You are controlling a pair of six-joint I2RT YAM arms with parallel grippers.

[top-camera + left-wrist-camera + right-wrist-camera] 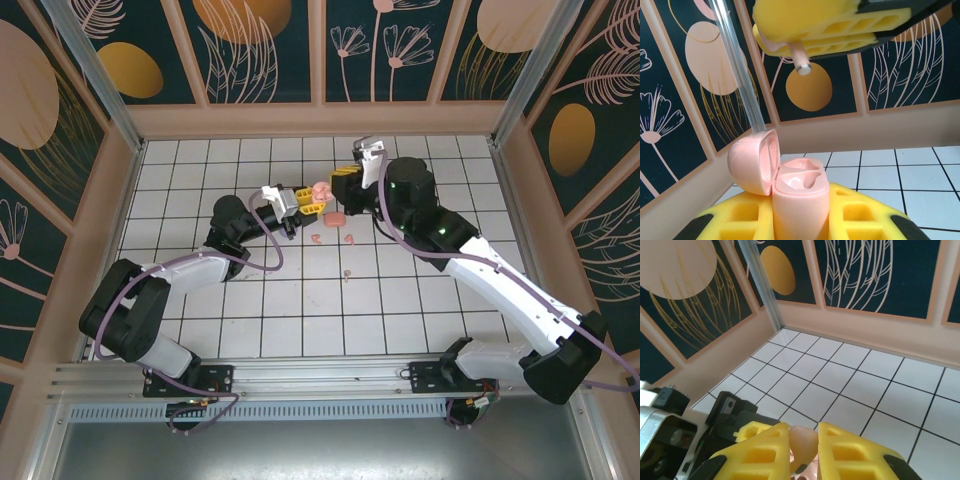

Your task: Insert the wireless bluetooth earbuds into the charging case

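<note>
My left gripper point(303, 200) is shut on a salmon-pink charging case point(800, 200), held upright with its lid point(752, 162) swung open to the left. Both moulded wells in the case show bare. Just above it, my right gripper point(804, 441) is shut on a salmon-pink earbud point(805, 442). In the left wrist view that earbud's stem point(801, 60) points down from between the right gripper's yellow fingers point(840, 25), a short way above the case. From the top, the right gripper point(343, 178) meets the case point(320, 190) at the table's middle back. More small pink earbuds point(316, 238) point(350, 239) lie loose on the tiles below.
A larger pink piece point(333, 217) lies on the white tiled floor point(300, 300) just in front of the grippers, and another tiny pink bud point(347, 272) lies nearer the front. Patterned walls with a beige rim point(310, 118) close in the table on three sides.
</note>
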